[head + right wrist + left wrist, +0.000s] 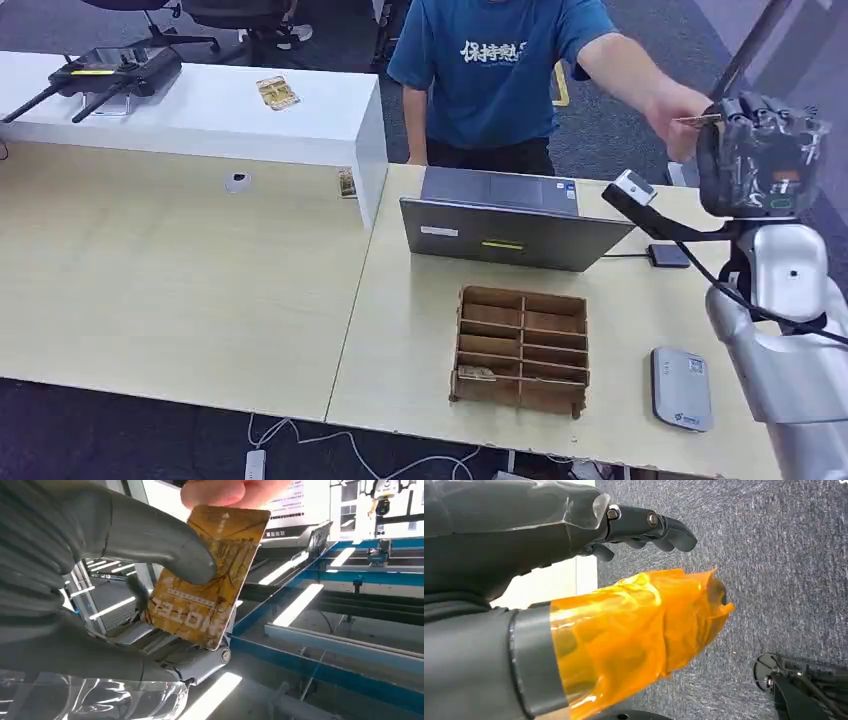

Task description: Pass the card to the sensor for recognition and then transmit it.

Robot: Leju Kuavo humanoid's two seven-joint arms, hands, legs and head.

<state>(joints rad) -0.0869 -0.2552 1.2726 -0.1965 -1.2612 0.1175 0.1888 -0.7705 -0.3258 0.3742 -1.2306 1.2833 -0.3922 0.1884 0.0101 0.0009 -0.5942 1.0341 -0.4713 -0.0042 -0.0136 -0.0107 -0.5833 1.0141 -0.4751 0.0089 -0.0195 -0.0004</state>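
At table's far right, right hand (757, 150) raised, thumb pressing card (210, 575) against fingers; person's hand (678, 118) pinches the other edge. Card looks thin, stiff, slick: grip flat faces. Left hand (639, 527) empty, fingers apart.

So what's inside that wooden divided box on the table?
The wooden box looks mostly bare. One small yellowish item, possibly a card, lies in a lower-left slot. Slot floors behind the dividers are partly hidden.
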